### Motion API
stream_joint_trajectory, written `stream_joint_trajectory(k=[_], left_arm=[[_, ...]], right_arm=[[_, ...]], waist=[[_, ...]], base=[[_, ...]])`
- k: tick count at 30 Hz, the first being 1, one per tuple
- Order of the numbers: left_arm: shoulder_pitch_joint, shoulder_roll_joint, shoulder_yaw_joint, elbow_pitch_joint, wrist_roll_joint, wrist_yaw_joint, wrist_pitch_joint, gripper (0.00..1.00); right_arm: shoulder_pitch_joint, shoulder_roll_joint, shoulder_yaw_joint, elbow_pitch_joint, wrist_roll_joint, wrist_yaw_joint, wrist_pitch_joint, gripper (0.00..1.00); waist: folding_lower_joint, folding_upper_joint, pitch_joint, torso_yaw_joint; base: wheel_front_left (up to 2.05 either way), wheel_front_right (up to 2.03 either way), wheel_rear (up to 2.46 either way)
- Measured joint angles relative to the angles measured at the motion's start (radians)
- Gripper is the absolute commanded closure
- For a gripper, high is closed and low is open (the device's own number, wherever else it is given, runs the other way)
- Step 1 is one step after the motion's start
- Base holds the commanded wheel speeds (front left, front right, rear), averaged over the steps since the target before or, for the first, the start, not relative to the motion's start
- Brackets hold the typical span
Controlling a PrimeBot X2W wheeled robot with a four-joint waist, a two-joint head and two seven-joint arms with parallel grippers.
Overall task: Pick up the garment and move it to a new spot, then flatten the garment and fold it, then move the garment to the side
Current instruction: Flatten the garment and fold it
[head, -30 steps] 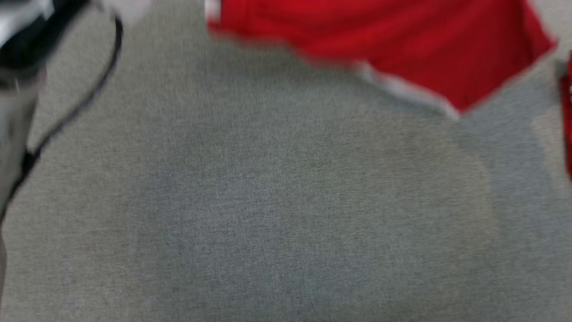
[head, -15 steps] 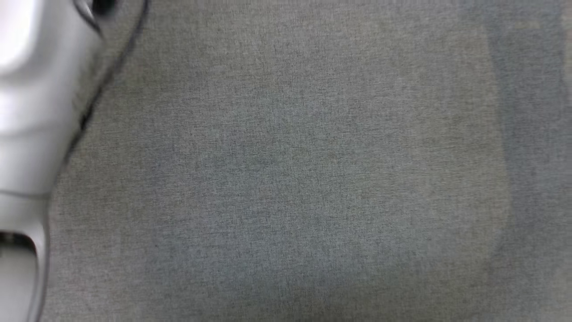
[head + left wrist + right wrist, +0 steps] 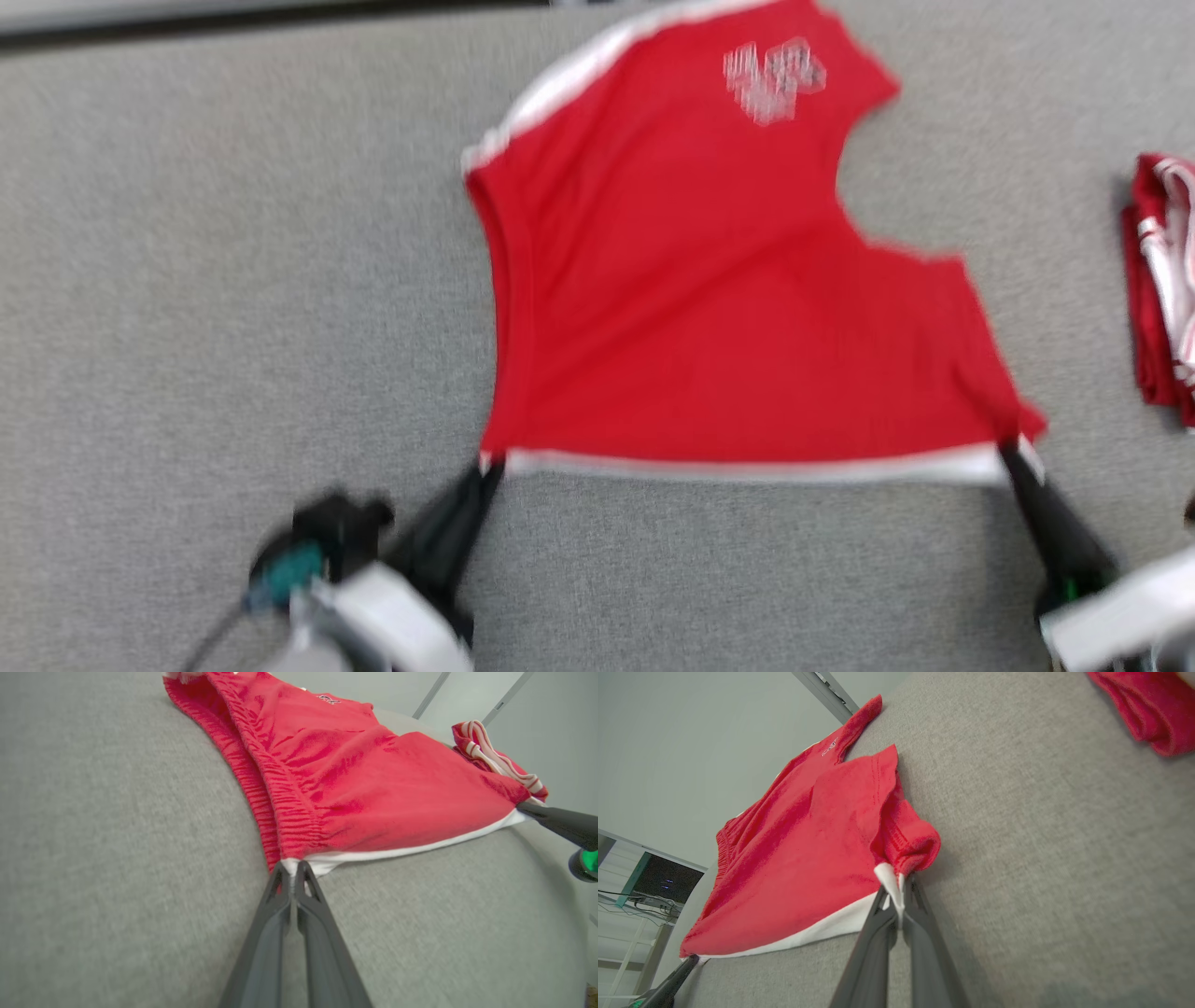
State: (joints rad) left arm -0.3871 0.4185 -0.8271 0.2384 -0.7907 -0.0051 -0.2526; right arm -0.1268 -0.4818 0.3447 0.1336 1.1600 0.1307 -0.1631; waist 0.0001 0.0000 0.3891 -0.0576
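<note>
The grey cloth-covered surface (image 3: pixel 233 280) carries the red garment (image 3: pixel 709 280), which is spread from the far edge down toward the middle, somewhat right of centre, with its white hem band (image 3: pixel 747 464) pulled into a straight line facing the near edge. A second red garment (image 3: pixel 1162 280) is seen bunched at the right edge, apart from the first but near its right corner. The left gripper (image 3: pixel 490 464) is pinched tight on the left end of the hem band, and the right gripper (image 3: pixel 1008 453) is pinched tight on the right end; in both wrist views only a small tip of white cloth is caught between the fingers. Because so little cloth is held, a corner could probably be lost if the hem were stretched harder or dragged quickly. If one side were drawn more than the other, the garment would likely be skewed and wrinkled. At the right corner the fabric is rolled under in the right wrist view, so a crease could be pressed in during flattening. A sideways carry toward the right edge could bring the garment onto its neighbour.
</note>
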Motion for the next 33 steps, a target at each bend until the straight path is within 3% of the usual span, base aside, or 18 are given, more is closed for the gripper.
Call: stream_joint_trajectory(k=[3,6,9,12,16,20,28,33], left_arm=[[0.207,0.028,-0.001,-0.108,-0.026,0.095,-0.004,1.0],[0.399,0.041,-0.005,-0.226,-0.056,0.163,-0.005,1.0],[0.492,0.05,0.002,-0.337,-0.066,0.206,-0.006,1.0],[0.502,0.053,0.026,-0.409,-0.065,0.225,-0.007,1.0],[0.434,0.05,0.074,-0.461,-0.077,0.222,-0.005,1.0],[0.284,0.047,0.096,-0.501,-0.081,0.202,0.074,1.0],[0.088,-0.016,0.107,-0.473,-0.096,0.205,0.188,1.0],[-0.012,-0.07,0.108,-0.356,-0.097,0.218,0.225,1.0]], right_arm=[[0.176,-0.018,0.0,-0.02,0.025,0.0,-0.019,1.0],[0.33,-0.031,-0.017,-0.045,0.041,0.0,-0.037,1.0],[0.427,-0.044,-0.054,-0.077,0.054,0.0,-0.051,1.0],[0.416,-0.063,-0.086,-0.119,0.047,0.0,-0.051,1.0],[0.277,-0.086,-0.107,-0.181,0.015,0.0,0.005,1.0],[0.044,-0.107,-0.121,-0.193,-0.016,0.0,0.137,1.0],[-0.273,-0.097,-0.116,-0.074,-0.081,0.0,0.324,1.0],[-0.457,-0.053,-0.087,0.047,-0.14,0.0,0.419,1.0]], waist=[[0.0,0.0,-0.078,-0.002],[-0.0001,0.0001,-0.152,-0.002],[-0.0001,0.0,-0.205,0.005],[-0.0001,0.0,-0.214,0.022],[0.0,0.0,-0.168,0.034],[-0.0001,0.0,-0.091,0.058],[-0.0001,0.0,0.004,0.127],[-0.0001,0.0,0.077,0.179]], base=[[0.0,0.0,0.0],[0.0,0.0,0.0],[0.0,0.0,0.0],[0.0,0.0,0.0],[0.0,0.0,0.0],[0.0,0.0,0.0],[0.0,0.0,0.0],[0.0,0.0,0.0]])
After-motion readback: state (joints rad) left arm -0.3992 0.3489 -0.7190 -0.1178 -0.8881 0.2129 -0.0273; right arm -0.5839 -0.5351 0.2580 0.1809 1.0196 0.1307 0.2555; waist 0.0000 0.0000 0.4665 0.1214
